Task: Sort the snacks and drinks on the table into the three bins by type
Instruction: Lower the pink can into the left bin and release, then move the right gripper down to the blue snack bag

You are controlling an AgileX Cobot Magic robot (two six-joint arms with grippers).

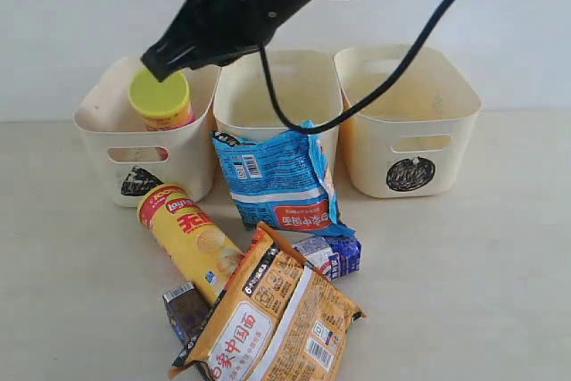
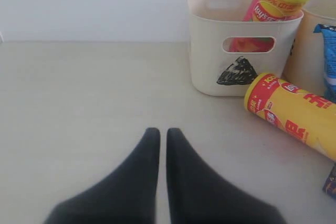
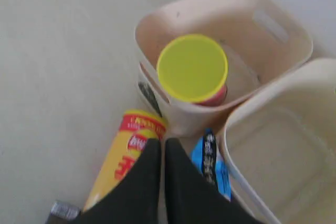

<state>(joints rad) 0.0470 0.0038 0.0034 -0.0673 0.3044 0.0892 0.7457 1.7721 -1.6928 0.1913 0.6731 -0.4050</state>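
Observation:
The pink chip canister (image 1: pixel 161 100) with its lime-yellow lid (image 3: pixel 192 67) stands inside the left bin (image 1: pixel 98 131), the one marked with a triangle. My right gripper (image 1: pixel 157 67) hangs just above that lid, shut and holding nothing (image 3: pixel 163 142). The yellow canister (image 1: pixel 187 240) lies on the table in front of that bin. A blue bag (image 1: pixel 277 180) leans on the middle bin (image 1: pixel 277 86). The orange-brown bag (image 1: pixel 272 318) lies at the front, with the blue and white carton (image 1: pixel 332 256) and the dark carton (image 1: pixel 186 310) beside it. My left gripper (image 2: pixel 163 132) is shut and empty over bare table.
The right bin (image 1: pixel 446 122) with the circle mark shows nothing inside, and neither does the middle bin. A black cable from the right arm loops down over the middle bin. Bare table (image 1: pixel 482 292) stretches to the right of the pile and left of the left bin (image 2: pixel 210 66).

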